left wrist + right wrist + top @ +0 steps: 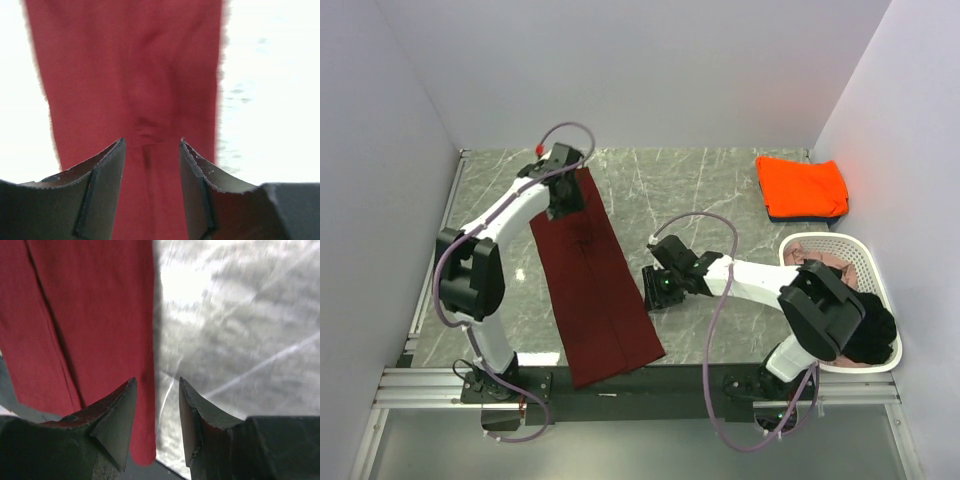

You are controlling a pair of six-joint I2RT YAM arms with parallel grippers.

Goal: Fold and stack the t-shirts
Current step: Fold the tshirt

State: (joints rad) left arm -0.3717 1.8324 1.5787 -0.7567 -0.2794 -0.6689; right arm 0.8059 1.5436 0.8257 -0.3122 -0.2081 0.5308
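Observation:
A dark maroon t-shirt (pixel 595 290) lies folded into a long narrow strip on the marble table (pixel 700 190), running from the far left toward the near edge. My left gripper (pixel 565 205) hovers open over its far end; in the left wrist view the maroon cloth (pixel 130 65) fills the gap under the left gripper (pixel 151 142), with nothing pinched. My right gripper (pixel 655 290) stands open beside the strip's right edge. In the right wrist view the cloth's edge (pixel 90 315) runs under the left finger of the right gripper (pixel 157 382).
A folded bright orange t-shirt (pixel 802 185) sits on a dark blue one (pixel 790 214) at the back right. A white perforated basket (pixel 840 240) at the right edge holds pale pink (pixel 830 262) and black (pixel 870 335) shirts. Walls close in left, back and right.

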